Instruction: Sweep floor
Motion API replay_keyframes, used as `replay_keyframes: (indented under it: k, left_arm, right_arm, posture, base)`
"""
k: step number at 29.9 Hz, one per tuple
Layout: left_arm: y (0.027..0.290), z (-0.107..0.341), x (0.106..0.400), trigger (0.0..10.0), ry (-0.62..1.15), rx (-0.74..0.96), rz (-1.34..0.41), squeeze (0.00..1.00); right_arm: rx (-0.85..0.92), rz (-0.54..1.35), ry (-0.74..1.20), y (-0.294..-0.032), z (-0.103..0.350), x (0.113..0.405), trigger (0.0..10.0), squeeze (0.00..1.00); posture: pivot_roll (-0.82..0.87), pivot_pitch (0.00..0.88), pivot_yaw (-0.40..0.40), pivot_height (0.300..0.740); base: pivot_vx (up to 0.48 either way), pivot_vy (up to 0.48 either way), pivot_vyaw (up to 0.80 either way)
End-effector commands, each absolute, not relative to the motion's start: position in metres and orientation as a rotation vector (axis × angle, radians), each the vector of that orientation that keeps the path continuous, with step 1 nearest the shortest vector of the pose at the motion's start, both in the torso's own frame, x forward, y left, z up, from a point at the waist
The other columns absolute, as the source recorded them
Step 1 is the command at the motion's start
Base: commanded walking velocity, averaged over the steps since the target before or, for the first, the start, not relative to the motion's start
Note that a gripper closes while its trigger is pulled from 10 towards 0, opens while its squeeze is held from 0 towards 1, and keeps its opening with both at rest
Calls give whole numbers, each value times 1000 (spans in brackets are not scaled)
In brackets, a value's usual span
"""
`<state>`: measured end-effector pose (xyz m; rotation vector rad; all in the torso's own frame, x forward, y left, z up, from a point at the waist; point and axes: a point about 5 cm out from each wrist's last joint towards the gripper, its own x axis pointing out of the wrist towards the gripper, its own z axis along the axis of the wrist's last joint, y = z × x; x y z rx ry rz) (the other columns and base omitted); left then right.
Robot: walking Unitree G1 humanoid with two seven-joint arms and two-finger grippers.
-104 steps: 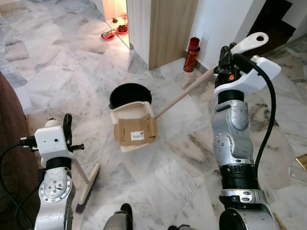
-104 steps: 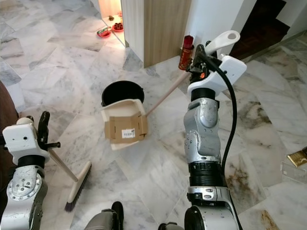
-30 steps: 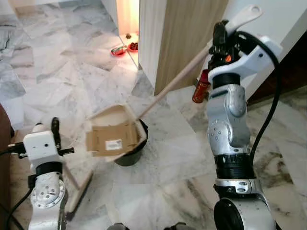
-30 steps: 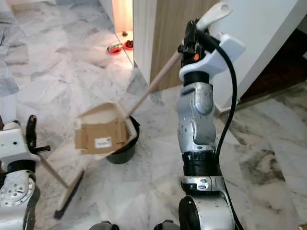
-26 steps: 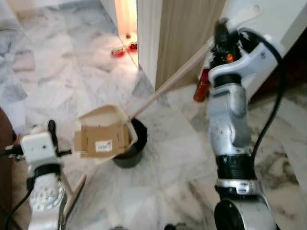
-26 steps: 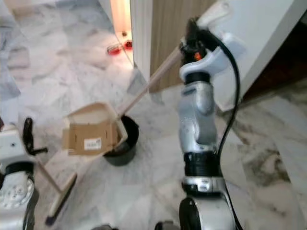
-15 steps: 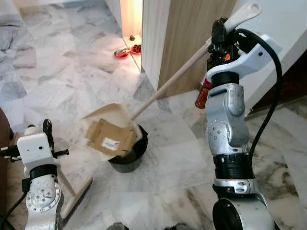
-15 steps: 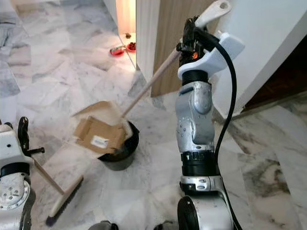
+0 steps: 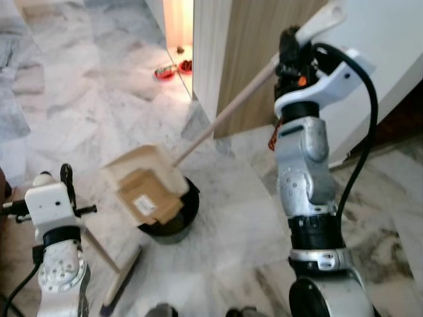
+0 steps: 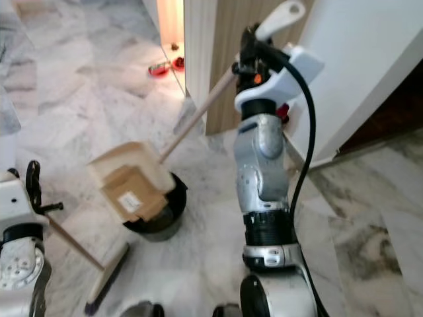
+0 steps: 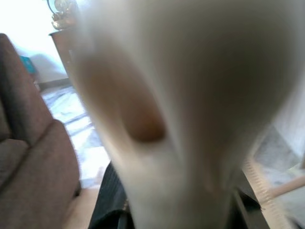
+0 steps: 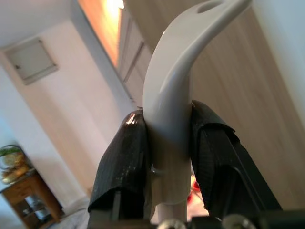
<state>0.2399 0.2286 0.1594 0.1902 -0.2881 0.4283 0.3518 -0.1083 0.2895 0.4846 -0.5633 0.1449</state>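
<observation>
My raised right gripper point(image 9: 289, 56) is shut on the white grip point(image 12: 176, 71) of a long wooden dustpan handle point(image 9: 225, 112); its black fingers point(image 12: 121, 162) clamp it from both sides. The cream dustpan point(image 9: 135, 168) hangs steeply tilted over a black bucket point(image 9: 173, 218). A flat piece of cardboard point(image 9: 149, 199) slides off the pan's lip into the bucket. Low at the left, my left gripper point(image 9: 66, 178) is shut on the broom's stick point(image 9: 102, 249). The broom head point(image 9: 122, 285) rests on the marble floor.
A wooden panel point(image 9: 248, 53) and a white wall point(image 9: 390, 39) stand close behind my right arm. A red cylinder point(image 9: 275, 135) stands at the wall's foot. Red bowls point(image 9: 168, 70) lie in the lit doorway. A brown sofa point(image 11: 28, 157) is at my left.
The dustpan has tipped more steeply over the bucket and the cardboard has slid down toward its lip. The camera has shifted slightly.
</observation>
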Motion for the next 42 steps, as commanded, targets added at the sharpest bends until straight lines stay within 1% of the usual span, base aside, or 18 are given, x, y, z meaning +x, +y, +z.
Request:
replay_keyframes:
  k: [1, 6, 10, 11, 15, 18, 23, 27, 31, 35, 42]
  left_arm:
    - [234, 164, 235, 10000, -312, 214, 452, 0]
    - [234, 163, 235, 10000, -313, 213, 455, 0]
    - [234, 164, 235, 10000, -315, 213, 455, 0]
    - [235, 164, 235, 10000, -316, 214, 457, 0]
    - [234, 164, 235, 10000, -318, 214, 454, 0]
    - [231, 165, 236, 10000, -323, 235, 430, 0]
    - [230, 165, 236, 10000, -323, 246, 417, 0]
    - [230, 165, 237, 10000, -323, 246, 416, 0]
    - [230, 166, 237, 10000, -323, 246, 413, 0]
    - [230, 166, 237, 10000, -323, 248, 412, 0]
    - [229, 166, 236, 10000, -324, 251, 412, 0]
  right_arm:
    - [500, 179, -663, -105, 312, 342, 10000, 0]
    - [479, 210, -681, -98, 316, 339, 10000, 0]
    - [453, 275, -708, -85, 317, 331, 10000, 0]
    - [433, 315, -730, -77, 319, 326, 10000, 0]
    - [439, 340, -743, -70, 320, 321, 10000, 0]
    - [376, 376, -789, -61, 323, 312, 10000, 0]
    - [321, 424, -822, -51, 323, 303, 10000, 0]
    - [212, 470, -882, -42, 322, 293, 10000, 0]
    - [222, 466, -893, -41, 323, 290, 10000, 0]
    - [175, 445, -936, -40, 324, 285, 10000, 0]
    - [161, 399, -963, -42, 324, 282, 10000, 0]
  posture:
    - [109, 200, -57, 740]
    - [106, 204, -56, 740]
    - [109, 208, -57, 740]
    - [109, 213, -56, 740]
    - [107, 216, -55, 740]
    - [108, 221, -53, 740]
    - [109, 226, -50, 740]
    - [107, 232, -47, 740]
    - [107, 237, -45, 740]
    - [109, 237, -44, 740]
    - [112, 224, -45, 740]
  base:
    - [0, 0, 0]
    - [0, 0, 0]
    - [0, 0, 0]
    - [0, 0, 0]
    - [0, 0, 0]
    - [0, 0, 0]
    - [0, 0, 0]
    - [0, 0, 0]
    - [0, 0, 0]
    - [0, 0, 0]
    - [0, 0, 0]
